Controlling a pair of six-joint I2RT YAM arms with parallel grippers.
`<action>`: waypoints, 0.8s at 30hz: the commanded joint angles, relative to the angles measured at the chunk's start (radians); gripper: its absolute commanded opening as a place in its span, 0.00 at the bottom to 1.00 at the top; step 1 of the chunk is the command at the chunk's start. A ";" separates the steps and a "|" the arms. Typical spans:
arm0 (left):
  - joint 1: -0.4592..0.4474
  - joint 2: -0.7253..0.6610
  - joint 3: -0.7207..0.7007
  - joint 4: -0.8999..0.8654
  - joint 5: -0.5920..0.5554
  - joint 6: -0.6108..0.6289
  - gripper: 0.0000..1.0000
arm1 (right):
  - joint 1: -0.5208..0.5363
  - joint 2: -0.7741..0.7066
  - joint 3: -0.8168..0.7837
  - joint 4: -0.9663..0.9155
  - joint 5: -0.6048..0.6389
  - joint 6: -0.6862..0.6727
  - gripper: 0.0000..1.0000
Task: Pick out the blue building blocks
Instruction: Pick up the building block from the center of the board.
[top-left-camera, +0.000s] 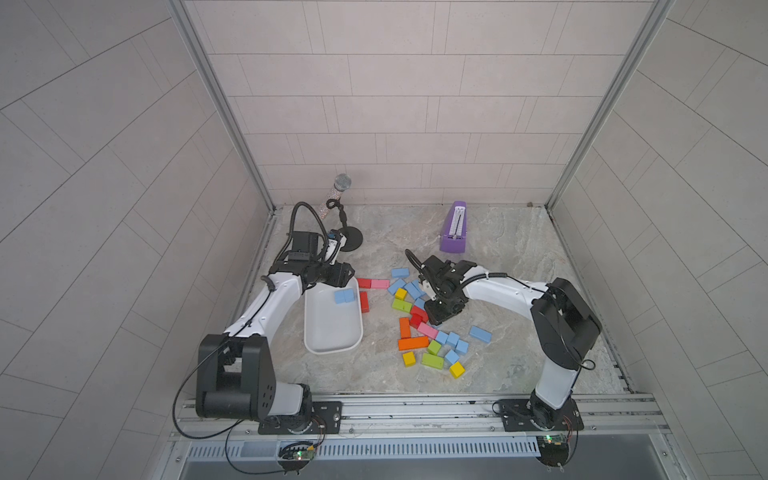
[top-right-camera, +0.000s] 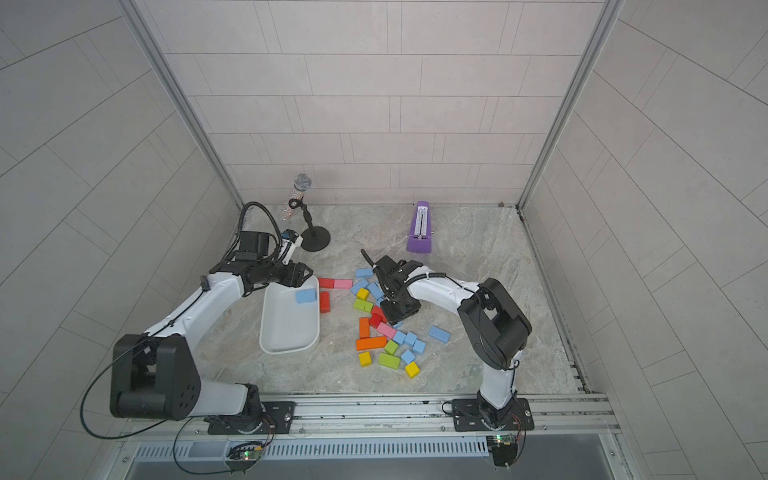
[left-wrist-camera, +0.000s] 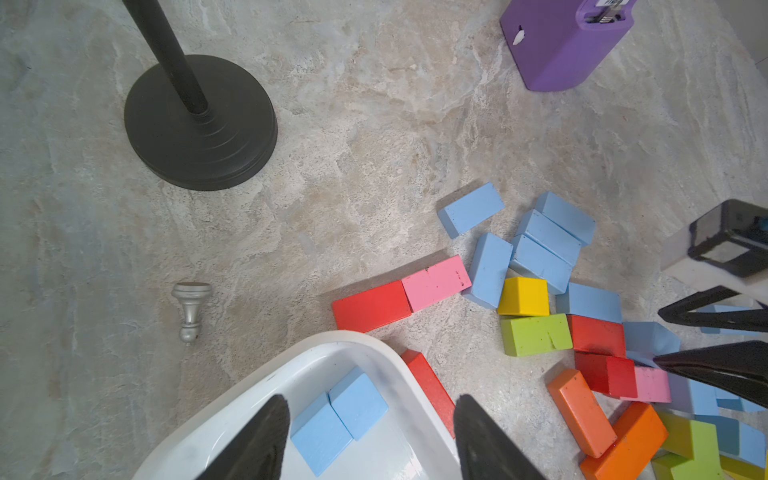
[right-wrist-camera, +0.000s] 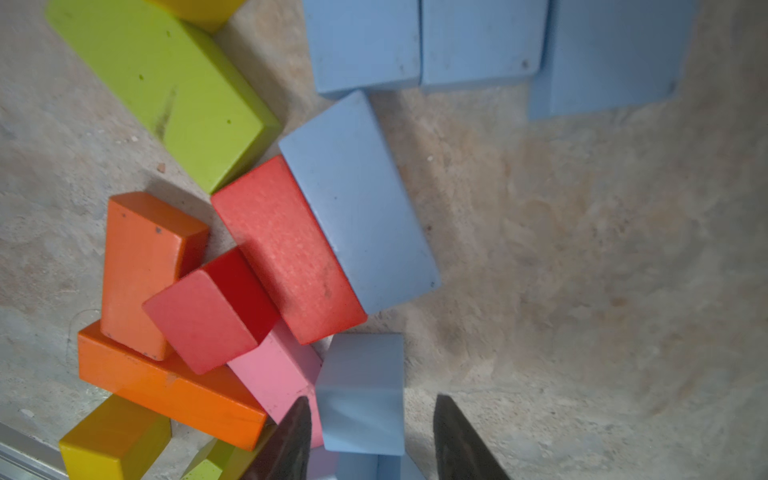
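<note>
Bright, soft light comes from above. Shadows beside the colored blocks (left-wrist-camera: 536, 334) are faint. Both top views bend the walls (top-left-camera: 104, 166) near the picture edges. The right wrist view is dimmer, its black fingers (right-wrist-camera: 291, 444) blurry

We read no clear text anywhere; the small label (left-wrist-camera: 613, 2) on the purple metronome (left-wrist-camera: 557, 45) is cut off and illegible.

Matt blue blocks (left-wrist-camera: 471, 209), glossy tray (left-wrist-camera: 299, 361)

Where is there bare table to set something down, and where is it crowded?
Bare: the far stretch between the microphone stand base and purple metronome; the near strip in front of the white tray and block pile. Crowded: that pile, between tray and right arm.
</note>
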 joint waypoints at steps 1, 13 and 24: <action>0.003 -0.019 0.003 -0.005 0.004 0.019 0.68 | 0.001 -0.013 -0.012 0.012 -0.001 0.032 0.49; 0.006 -0.040 0.001 -0.015 -0.022 0.034 0.68 | 0.011 -0.016 -0.040 0.024 0.032 0.037 0.36; 0.064 -0.050 0.004 0.000 -0.048 -0.034 0.68 | 0.067 -0.128 0.099 -0.040 0.140 -0.045 0.28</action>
